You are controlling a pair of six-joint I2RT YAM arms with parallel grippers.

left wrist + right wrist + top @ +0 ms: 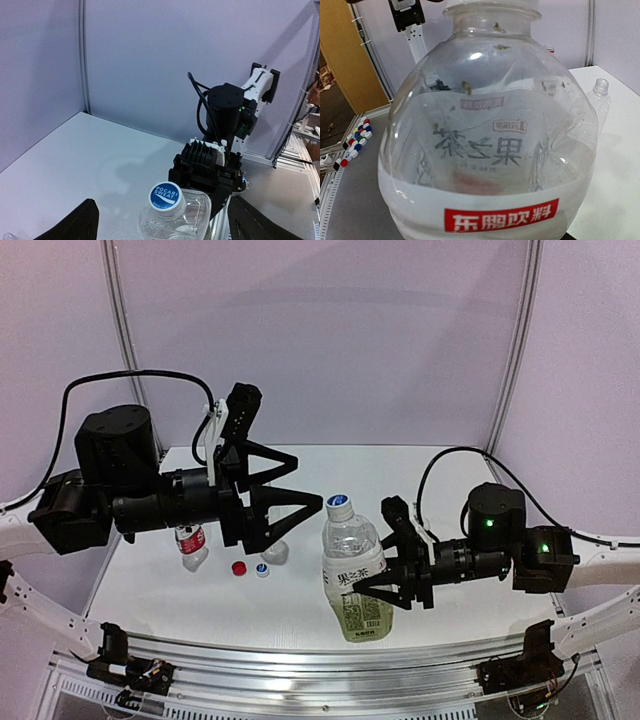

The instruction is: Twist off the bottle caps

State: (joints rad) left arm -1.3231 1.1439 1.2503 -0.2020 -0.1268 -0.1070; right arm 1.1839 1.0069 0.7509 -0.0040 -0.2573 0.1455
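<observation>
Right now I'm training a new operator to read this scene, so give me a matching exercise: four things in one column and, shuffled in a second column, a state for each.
Things
1. red cap
2. Pocari Sweat cap
3. left gripper
4. right gripper

States
A. clamped on the green-labelled bottle
B. lying loose on the table
C. jaws wide open, holding nothing
D. sitting on its bottle's neck

Pairs: 1-B, 2-D, 3-C, 4-A
</observation>
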